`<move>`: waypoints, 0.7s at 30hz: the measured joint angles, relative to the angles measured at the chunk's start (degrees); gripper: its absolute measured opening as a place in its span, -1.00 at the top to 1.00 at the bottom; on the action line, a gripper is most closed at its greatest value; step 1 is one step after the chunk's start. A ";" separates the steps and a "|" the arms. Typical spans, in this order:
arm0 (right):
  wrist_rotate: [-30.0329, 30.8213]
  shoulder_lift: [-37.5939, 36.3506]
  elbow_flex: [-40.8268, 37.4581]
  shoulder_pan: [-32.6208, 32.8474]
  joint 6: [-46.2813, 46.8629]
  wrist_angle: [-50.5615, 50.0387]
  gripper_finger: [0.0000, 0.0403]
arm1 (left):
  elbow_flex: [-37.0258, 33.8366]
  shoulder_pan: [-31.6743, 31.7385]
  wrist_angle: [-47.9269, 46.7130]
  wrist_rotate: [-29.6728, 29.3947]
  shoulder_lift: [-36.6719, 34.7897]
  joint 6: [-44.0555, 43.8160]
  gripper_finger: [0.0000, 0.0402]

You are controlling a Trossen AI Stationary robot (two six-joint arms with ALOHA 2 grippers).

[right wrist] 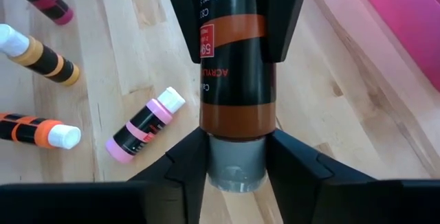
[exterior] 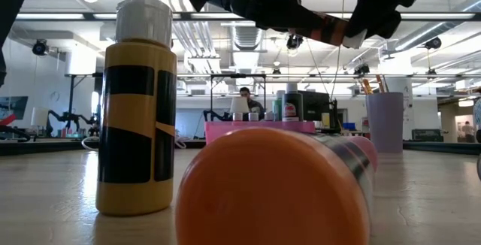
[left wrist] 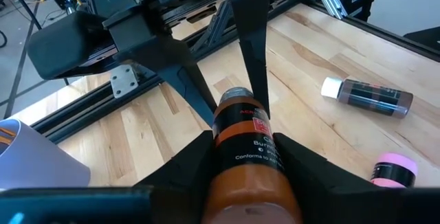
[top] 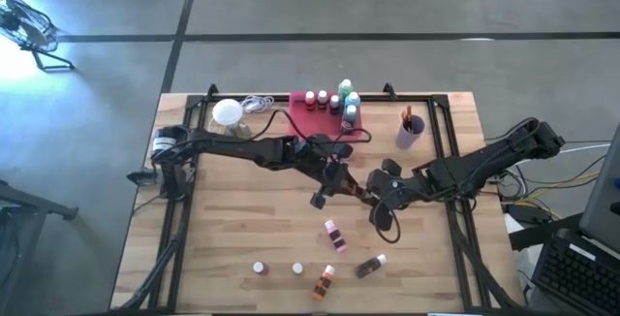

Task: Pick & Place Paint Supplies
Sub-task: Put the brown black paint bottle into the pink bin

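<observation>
While a handful of small bottles lie scattered along the near part of the wooden table, both arms meet above its middle with one brown paint bottle between them. Closest to the front edge, an orange bottle lies on its side, with a dark brown bottle just beside it and two bottles standing upright, seen only as white caps, to its left. A pink bottle lies a little farther in.

Above the table's centre, the left gripper is clamped on the body end of the brown bottle; its wrist view shows the two fingers pressed against the orange-brown sides. The right gripper holds the same bottle from the other end, its fingers set on either side of the grey cap. The low view shows the bottle held clear of the table, tilted between the two arms.

Farther back, a lilac cup holds brushes at the right. The pink tray sits at the far edge, carrying several small bottles and the taller green and blue bottles. A white globe lamp stands left of it.
</observation>
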 joint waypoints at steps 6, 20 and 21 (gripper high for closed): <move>-0.36 0.02 0.00 -0.04 0.20 0.13 0.21 | -0.09 0.03 -0.72 -0.01 -0.07 -0.21 0.32; -0.71 -0.16 -1.29 3.78 10.53 -9.69 0.11 | -0.09 2.58 -9.44 -1.59 -0.35 -4.69 0.32; 0.80 -0.16 -1.72 4.72 11.33 -9.73 0.13 | -0.11 2.94 -9.44 -0.79 -0.35 -5.37 0.32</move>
